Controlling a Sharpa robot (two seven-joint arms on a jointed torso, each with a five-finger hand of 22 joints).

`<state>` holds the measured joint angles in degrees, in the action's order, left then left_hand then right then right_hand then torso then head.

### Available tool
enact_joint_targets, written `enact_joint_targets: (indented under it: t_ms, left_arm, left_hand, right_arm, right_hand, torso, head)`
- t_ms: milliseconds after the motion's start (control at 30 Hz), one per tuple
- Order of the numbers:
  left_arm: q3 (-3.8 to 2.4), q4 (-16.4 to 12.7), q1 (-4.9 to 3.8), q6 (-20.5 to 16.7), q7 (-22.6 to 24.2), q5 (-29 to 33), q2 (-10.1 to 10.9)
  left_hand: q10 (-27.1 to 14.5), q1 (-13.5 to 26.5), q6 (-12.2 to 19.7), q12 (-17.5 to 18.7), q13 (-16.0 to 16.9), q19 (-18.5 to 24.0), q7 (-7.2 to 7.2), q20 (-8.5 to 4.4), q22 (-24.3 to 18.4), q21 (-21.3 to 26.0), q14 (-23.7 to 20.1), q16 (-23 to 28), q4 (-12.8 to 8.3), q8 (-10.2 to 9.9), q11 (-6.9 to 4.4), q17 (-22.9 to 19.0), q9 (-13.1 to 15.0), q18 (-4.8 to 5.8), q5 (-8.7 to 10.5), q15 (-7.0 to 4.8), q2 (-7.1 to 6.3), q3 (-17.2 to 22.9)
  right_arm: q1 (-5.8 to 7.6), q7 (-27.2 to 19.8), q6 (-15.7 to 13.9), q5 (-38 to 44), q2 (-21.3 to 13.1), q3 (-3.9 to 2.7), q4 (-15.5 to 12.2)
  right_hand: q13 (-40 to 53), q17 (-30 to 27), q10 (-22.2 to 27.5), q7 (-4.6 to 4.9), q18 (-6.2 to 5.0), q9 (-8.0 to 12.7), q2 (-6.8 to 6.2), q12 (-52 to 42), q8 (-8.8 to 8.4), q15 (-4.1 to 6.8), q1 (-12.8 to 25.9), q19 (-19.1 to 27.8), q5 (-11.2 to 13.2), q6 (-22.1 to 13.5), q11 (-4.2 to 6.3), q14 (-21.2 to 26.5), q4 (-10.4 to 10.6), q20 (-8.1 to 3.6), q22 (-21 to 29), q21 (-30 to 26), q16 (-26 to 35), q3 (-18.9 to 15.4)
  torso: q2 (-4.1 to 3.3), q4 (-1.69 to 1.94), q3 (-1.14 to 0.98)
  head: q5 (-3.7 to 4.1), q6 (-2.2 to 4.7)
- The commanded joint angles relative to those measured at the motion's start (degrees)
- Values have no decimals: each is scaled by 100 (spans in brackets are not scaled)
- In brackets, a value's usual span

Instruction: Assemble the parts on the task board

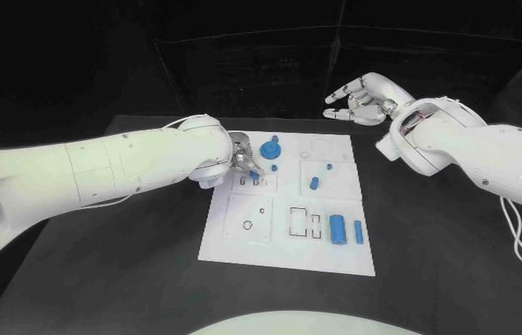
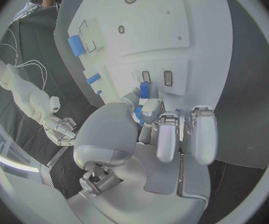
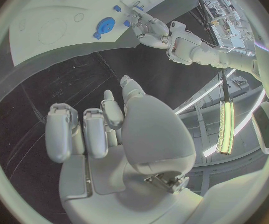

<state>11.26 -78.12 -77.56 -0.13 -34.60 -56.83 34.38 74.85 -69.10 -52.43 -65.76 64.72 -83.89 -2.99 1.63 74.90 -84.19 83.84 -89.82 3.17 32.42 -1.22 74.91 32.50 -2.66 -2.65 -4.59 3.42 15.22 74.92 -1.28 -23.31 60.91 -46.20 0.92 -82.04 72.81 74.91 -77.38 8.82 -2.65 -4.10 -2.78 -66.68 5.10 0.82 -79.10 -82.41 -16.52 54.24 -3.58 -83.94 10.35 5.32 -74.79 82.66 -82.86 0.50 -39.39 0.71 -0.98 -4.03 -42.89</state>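
Note:
The white task board (image 1: 327,256) lies in the middle of the black table. My left hand (image 1: 241,161) hovers over the board's far-left part and pinches a small blue peg (image 1: 253,173) between thumb and finger. In the left wrist view that peg (image 2: 144,92) hangs just short of two small rectangular slots (image 2: 157,76). A round blue gear-like part (image 1: 271,151) stands on the board just beyond the hand. My right hand (image 1: 364,99) is raised beyond the board's far right corner, fingers apart and holding nothing; the right wrist view shows its palm (image 3: 103,129) bare.
A thick blue cylinder (image 1: 339,229) and a thin blue bar (image 1: 358,232) lie near the board's front right. Small blue pegs (image 1: 313,182) sit mid-board. Bare black table (image 1: 435,244) flanks the board on both sides.

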Motion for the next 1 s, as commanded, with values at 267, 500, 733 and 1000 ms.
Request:
enact_joint_targets:
  t_ms: [267,500,733,1000]
  left_arm:
    - [-3,-6,38,83,-46,-300,-41]
    - [-3,4,68,212,-62,-304,-53]
    - [-3,4,79,301,-71,-305,-55]
    - [-3,-26,90,487,-81,-305,-56]
  left_hand:
    - [78,84,-35,-65,40,-289,31,-17,735,-30,616,-18,-562,62,-16,1509,37,84,-5,-18,-6,698]
    - [73,100,-38,-55,29,-289,33,-19,735,-30,616,-18,-555,66,-17,1509,43,84,-4,-20,-15,703]
    - [75,99,-39,-56,31,-289,37,-20,735,-29,616,-18,-558,68,-20,1509,45,83,-5,-21,-16,710]
    - [69,85,-34,-43,20,-289,49,-27,737,-29,616,-18,-587,74,-31,1509,60,83,-5,-29,-35,763]
  right_arm:
    - [13,-50,80,-10,4,-5,-35]
    - [13,-42,101,-11,6,-5,-31]
    - [13,-41,115,-11,8,-5,-26]
    - [13,-46,142,-11,18,-5,-16]
  right_hand:
    - [-8,497,41,-22,-64,-4,-40,26,20,-2,2,48,35,-7,4,-356,6,5,9,-24,39,-29]
    - [-8,497,41,-22,-65,-4,-40,26,20,-2,1,50,38,-7,4,-356,7,5,14,-26,39,-30]
    - [-8,497,41,-22,-65,-4,-40,26,20,-2,1,50,38,-7,4,-356,7,5,14,-26,39,-30]
    - [-8,497,41,-22,-65,-4,-40,26,20,-2,1,50,38,-7,4,-356,7,5,14,-26,39,-30]
  torso:
    - [-2,4,-1]
    - [-2,-1,1]
    - [-3,6,-1]
    - [-2,5,-1]
  head:
    - [14,-16]
    - [16,-25]
    - [30,-35]
    - [27,-43]
